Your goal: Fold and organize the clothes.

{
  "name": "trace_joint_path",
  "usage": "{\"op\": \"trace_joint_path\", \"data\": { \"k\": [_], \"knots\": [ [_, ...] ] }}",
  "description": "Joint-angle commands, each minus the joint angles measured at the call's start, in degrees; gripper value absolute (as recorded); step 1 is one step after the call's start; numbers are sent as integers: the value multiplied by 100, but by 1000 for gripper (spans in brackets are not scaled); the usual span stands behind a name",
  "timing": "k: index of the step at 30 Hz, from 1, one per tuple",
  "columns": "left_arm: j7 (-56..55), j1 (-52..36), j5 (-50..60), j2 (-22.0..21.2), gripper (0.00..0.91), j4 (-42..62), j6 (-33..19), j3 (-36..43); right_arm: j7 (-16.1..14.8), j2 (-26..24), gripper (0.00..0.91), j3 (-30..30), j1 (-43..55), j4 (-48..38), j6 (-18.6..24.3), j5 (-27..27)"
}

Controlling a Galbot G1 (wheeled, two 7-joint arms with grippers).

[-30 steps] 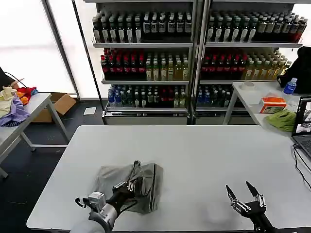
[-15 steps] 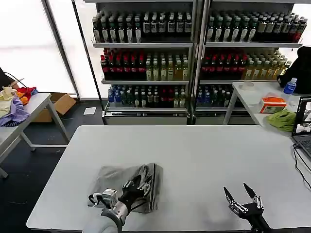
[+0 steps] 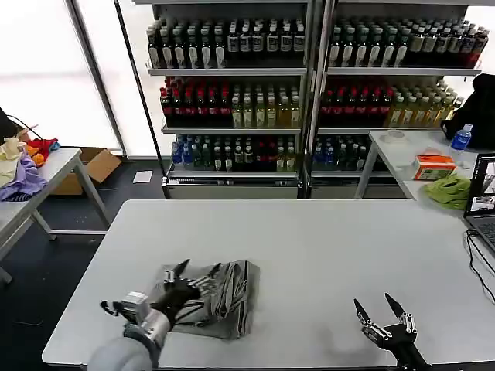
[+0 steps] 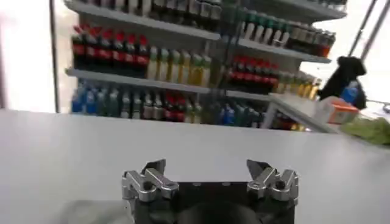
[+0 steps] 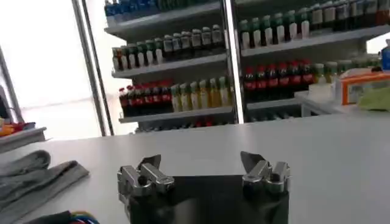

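The clothes (image 3: pixel 232 303) are a folded light grey bundle lying near the table's front left. My left gripper (image 3: pixel 197 270) hovers over the bundle's left part, open, with nothing between its fingers. In the left wrist view that gripper (image 4: pixel 207 167) faces bare tabletop with both jaws wide apart. My right gripper (image 3: pixel 373 301) stands open and empty near the front right edge, well away from the clothes. In the right wrist view the same gripper (image 5: pixel 200 161) is open, and the grey clothes (image 5: pixel 36 176) lie off to one side on the table.
The white table (image 3: pixel 325 239) has free room at its middle and back. A side table at the right carries an orange box (image 3: pixel 433 166), a green cloth (image 3: pixel 450 190) and a laptop (image 3: pixel 483 197). A coloured fabric pile (image 3: pixel 23 166) sits on the left table. Bottle shelves (image 3: pixel 232 100) stand behind.
My left gripper has risen a little over the bundle and now stands open above it. The right gripper has sunk slightly toward the front edge.
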Motion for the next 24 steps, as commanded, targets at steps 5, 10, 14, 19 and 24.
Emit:
{"op": "trace_joint_path", "data": {
  "k": [5, 10, 14, 19, 24],
  "knots": [
    [305, 492, 416, -45, 907, 1093, -408, -1410, 78, -77, 907, -13, -8, 0, -51, 103],
    [204, 338, 447, -163, 907, 1326, -403, -1149, 75, -69, 907, -7, -28, 8, -51, 196],
    [195, 310, 492, -244, 907, 1424, -431, -1006, 82, -61, 907, 22, -25, 0, -43, 199],
    [138, 321, 521, -333, 907, 1506, -460, -800, 79, -61, 907, 90, -62, -5, -20, 220],
    [126, 397, 711, -506, 907, 1495, -544, -532, 84, -55, 907, 111, -46, 1, -25, 234]
  ]
}}
